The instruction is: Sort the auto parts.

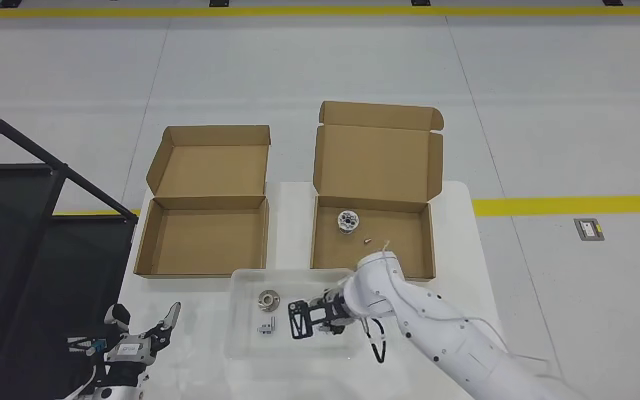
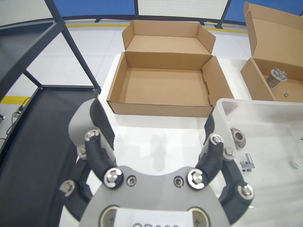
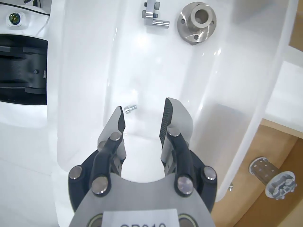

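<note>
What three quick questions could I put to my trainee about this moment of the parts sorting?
1. True or false: the left cardboard box already holds a part.
2. Which part in the clear bin lies nearest the right gripper? A) the flange B) the bracket C) the small bolt
3. Fill in: the jaws of the left gripper stand ____.

Key: 1 false, its floor is bare; 2 C; 3 open, with nothing between them.
</note>
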`<state>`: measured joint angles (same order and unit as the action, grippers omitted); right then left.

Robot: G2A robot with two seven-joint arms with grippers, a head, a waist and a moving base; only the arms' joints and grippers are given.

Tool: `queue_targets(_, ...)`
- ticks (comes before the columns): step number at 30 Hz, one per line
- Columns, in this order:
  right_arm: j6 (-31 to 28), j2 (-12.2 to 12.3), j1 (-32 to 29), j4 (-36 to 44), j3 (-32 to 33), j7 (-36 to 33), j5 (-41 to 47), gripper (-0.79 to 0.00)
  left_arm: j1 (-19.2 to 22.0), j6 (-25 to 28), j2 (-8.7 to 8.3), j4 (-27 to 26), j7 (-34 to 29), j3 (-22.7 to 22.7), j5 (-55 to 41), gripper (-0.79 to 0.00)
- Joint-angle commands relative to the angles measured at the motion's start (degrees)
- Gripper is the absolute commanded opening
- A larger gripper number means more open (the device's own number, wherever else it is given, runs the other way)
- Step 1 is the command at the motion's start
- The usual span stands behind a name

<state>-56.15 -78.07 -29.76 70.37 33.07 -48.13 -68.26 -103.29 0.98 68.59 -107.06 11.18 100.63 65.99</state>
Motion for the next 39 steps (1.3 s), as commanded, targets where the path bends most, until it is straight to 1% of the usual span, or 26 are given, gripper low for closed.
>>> queue_targets(1,0.7,-0.6,1.2,-1.8,-2.1,-0.7,1.4,-0.434,0.0,0.0,0.0,0.0,0.0,0.0,0.0,0.0)
queue_targets(7,2.2,-2.0,4.2,-4.8,-8.0,-2.2,4.5,-0.456,0.0,0.0,0.0,0.0,0.0,0.0,0.0,0.0)
queue_targets(13,4.6,-2.5,6.4,-6.6,-13.2,-4.6,7.6,-0.437,0.0,0.0,0.0,0.0,0.0,0.0,0.0,0.0)
queue_targets(19,6.7,-3.0,8.1,-7.7,-16.3,-6.7,11.3,-0.434,0.0,0.0,0.0,0.0,0.0,0.0,0.0,0.0)
queue_targets(22,7.9,-3.2,8.5,-7.4,-16.6,-7.9,11.9,-0.422,0.0,0.0,0.0,0.0,0.0,0.0,0.0,0.0)
queue_targets(29,9.6,-3.4,8.0,-6.2,-16.4,-8.7,10.4,-0.44,0.0,0.0,0.0,0.0,0.0,0.0,0.0,0.0)
queue_targets(34,11.5,-3.7,7.4,-6.7,-16.3,-8.9,9.0,-0.446,0.0,0.0,0.0,0.0,0.0,0.0,0.0,0.0)
queue_targets(39,12.1,-4.0,6.9,-7.5,-16.0,-8.6,8.2,-0.456,0.0,0.0,0.0,0.0,0.0,0.0,0.0,0.0)
